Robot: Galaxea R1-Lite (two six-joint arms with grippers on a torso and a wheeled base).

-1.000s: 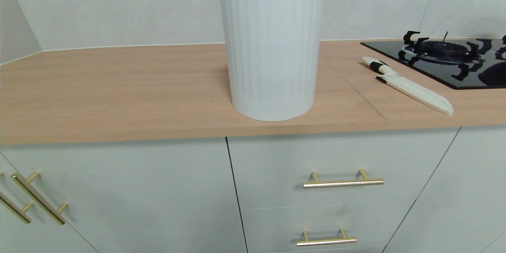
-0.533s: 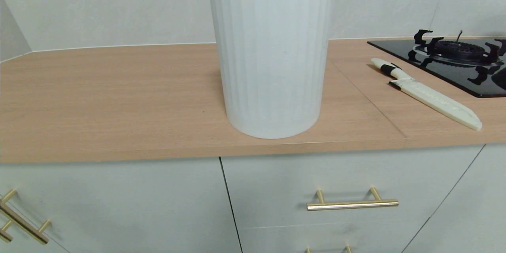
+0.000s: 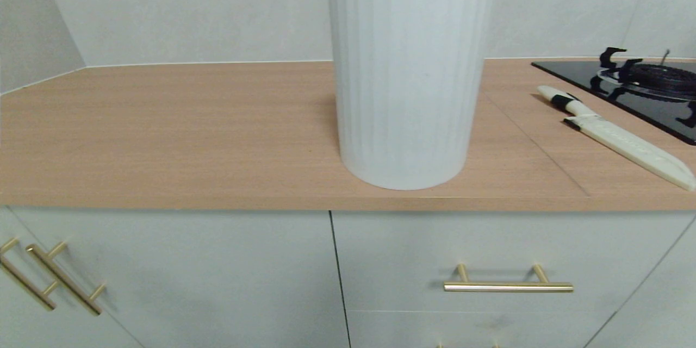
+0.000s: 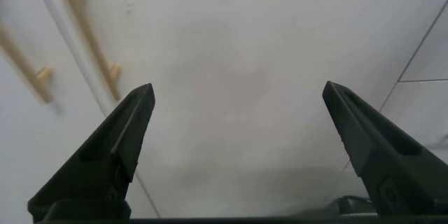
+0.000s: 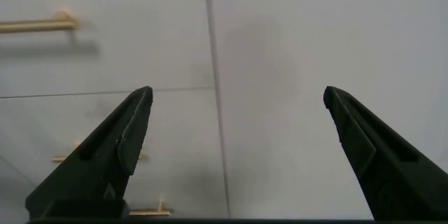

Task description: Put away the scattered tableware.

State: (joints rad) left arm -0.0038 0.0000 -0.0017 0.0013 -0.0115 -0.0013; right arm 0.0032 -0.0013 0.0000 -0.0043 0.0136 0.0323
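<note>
A tall white ribbed container [image 3: 406,70] stands near the front edge of the wooden countertop [image 3: 163,136]. A cream knife [image 3: 617,136] with a black band on its handle lies on the counter to the right, beside the hob. My left gripper [image 4: 238,98] is open with nothing between its fingers, facing pale cabinet fronts with brass handles [image 4: 91,35]. My right gripper [image 5: 238,98] is open too and holds nothing, facing drawer fronts with a brass handle [image 5: 38,24].
A black gas hob [image 3: 641,87] sits at the counter's far right. Below the counter are pale cabinet doors and drawers with brass bar handles [image 3: 508,284]. A light wall runs behind the counter, meeting a side wall at the far left.
The head camera has shifted, so the container, knife and hob sit further right in the picture. Nothing on the counter has itself moved.
</note>
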